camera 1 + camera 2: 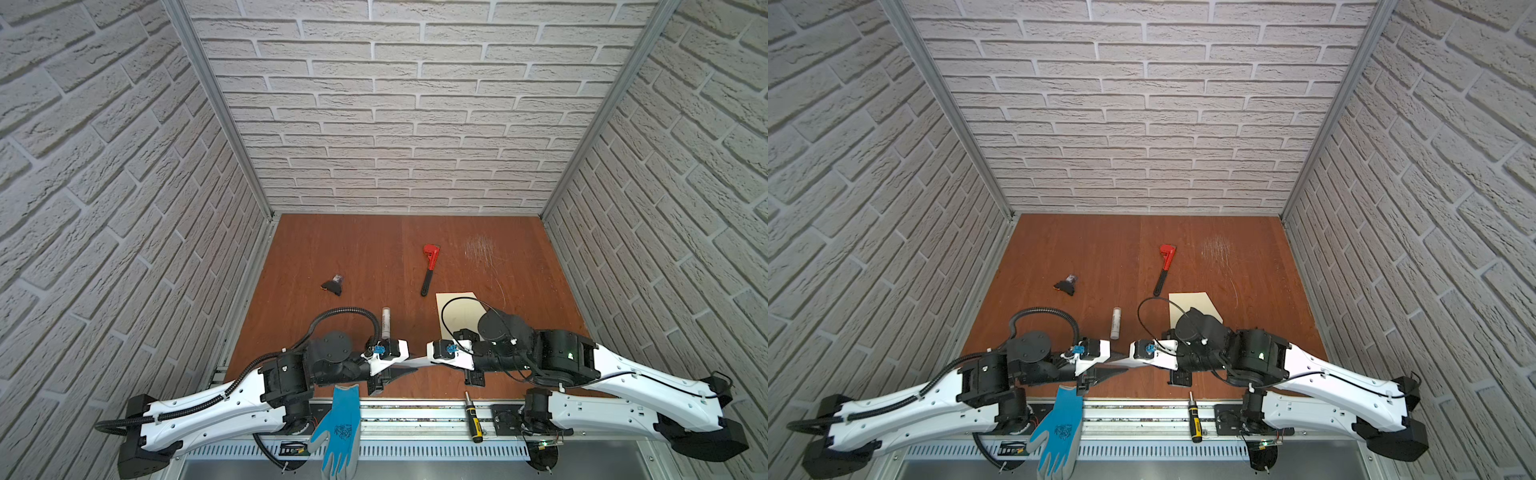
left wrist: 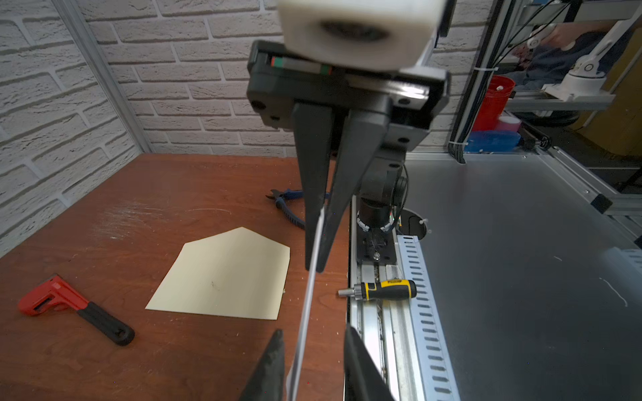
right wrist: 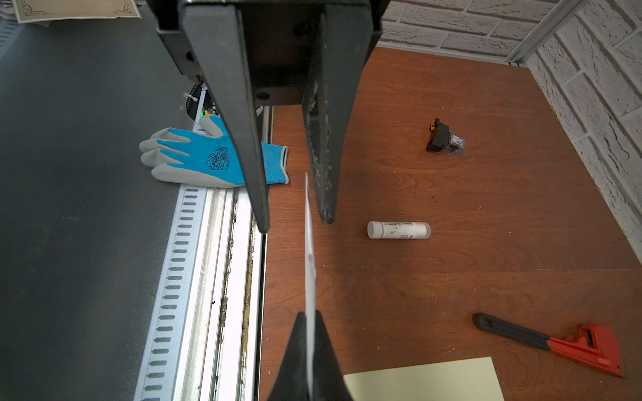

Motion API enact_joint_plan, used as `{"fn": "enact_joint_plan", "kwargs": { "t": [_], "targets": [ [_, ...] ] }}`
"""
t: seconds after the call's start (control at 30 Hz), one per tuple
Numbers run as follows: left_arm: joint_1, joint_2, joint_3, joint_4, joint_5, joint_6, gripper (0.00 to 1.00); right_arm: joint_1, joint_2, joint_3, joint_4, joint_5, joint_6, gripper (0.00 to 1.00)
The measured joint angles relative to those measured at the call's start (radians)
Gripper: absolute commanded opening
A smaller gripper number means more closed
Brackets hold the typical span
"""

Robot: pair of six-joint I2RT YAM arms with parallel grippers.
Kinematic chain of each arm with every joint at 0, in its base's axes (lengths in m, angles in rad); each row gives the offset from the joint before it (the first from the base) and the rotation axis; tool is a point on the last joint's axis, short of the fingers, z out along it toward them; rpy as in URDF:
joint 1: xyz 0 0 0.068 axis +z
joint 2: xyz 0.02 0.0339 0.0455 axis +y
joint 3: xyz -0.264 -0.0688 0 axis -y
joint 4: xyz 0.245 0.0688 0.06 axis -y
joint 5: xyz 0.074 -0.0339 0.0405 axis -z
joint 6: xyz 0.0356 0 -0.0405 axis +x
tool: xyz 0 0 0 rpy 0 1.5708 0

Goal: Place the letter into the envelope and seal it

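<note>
The letter (image 2: 307, 305) hangs edge-on above the table's front edge, a thin white strip between both grippers. My right gripper (image 3: 309, 342) is shut on one end of it. At the other end my left gripper (image 2: 318, 350) stands open, with the letter passing between its fingers and a gap showing on each side. In both top views the letter (image 1: 419, 361) bridges the two wrists. The cream envelope (image 1: 457, 305) lies flat under the right arm, flap open and pointed (image 2: 225, 274). A white glue stick (image 1: 386, 322) lies left of the envelope.
A red pipe wrench (image 1: 429, 266) lies behind the envelope and a small black part (image 1: 333, 284) at mid-left. A blue glove (image 1: 338, 424) and a yellow-black screwdriver (image 1: 473, 417) rest on the front rail. Blue-handled pliers (image 2: 288, 205) lie near the right arm's base.
</note>
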Motion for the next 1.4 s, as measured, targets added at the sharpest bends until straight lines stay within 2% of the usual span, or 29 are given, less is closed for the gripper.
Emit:
{"fn": "enact_joint_plan", "kwargs": {
  "t": [0.07,0.13,0.2,0.27,0.37,0.43,0.5,0.57,0.67,0.73,0.8,0.9,0.97,1.07,1.23,1.4],
  "targets": [
    [0.000,-0.004,0.000,-0.019,0.000,0.000,0.22,0.000,-0.008,0.000,0.000,0.000,0.001,0.06],
    [0.000,-0.010,0.000,-0.048,-0.003,-0.004,0.09,0.000,-0.011,0.000,0.000,0.000,0.001,0.06],
    [0.004,-0.014,0.000,-0.077,-0.008,-0.002,0.03,0.002,-0.011,0.000,0.000,0.000,0.001,0.06],
    [0.009,-0.017,0.000,-0.096,-0.012,0.000,0.07,0.005,-0.010,0.001,0.000,-0.003,0.003,0.06],
    [0.014,-0.027,0.000,-0.121,-0.018,-0.005,0.23,0.010,-0.006,0.004,-0.003,-0.006,0.005,0.06],
    [0.016,-0.033,-0.002,-0.150,-0.023,-0.008,0.26,0.010,-0.006,0.010,-0.005,-0.005,0.005,0.06],
    [0.019,-0.035,-0.003,-0.174,-0.026,-0.010,0.21,0.010,-0.006,0.018,-0.005,-0.005,0.005,0.06],
    [0.020,-0.034,-0.004,-0.187,-0.029,-0.016,0.01,0.010,-0.006,0.024,-0.005,-0.005,0.004,0.06],
    [0.024,-0.031,-0.005,-0.196,-0.037,-0.013,0.00,0.010,-0.005,0.027,-0.006,-0.005,0.004,0.06],
    [0.029,-0.029,-0.005,-0.197,-0.042,-0.019,0.00,0.010,-0.002,0.027,-0.009,-0.002,0.004,0.16],
    [0.039,-0.029,-0.006,-0.200,-0.048,-0.029,0.00,0.010,-0.002,0.027,-0.009,0.011,0.010,0.34],
    [0.057,-0.029,-0.005,-0.200,-0.077,-0.056,0.00,0.011,-0.004,0.027,-0.004,0.048,0.027,0.57],
    [0.072,-0.029,-0.005,-0.201,-0.105,-0.087,0.00,0.012,-0.012,0.027,0.002,0.104,0.052,0.68],
    [0.101,-0.022,-0.005,-0.210,-0.159,-0.140,0.00,0.012,-0.041,0.026,0.013,0.194,0.091,0.78],
    [0.154,0.025,0.021,-0.255,-0.256,-0.270,0.00,0.012,-0.123,0.014,0.037,0.378,0.203,0.82],
    [0.178,0.095,0.033,-0.260,-0.311,-0.425,0.00,0.012,-0.188,0.006,0.040,0.580,0.356,0.80]
  ]
}}
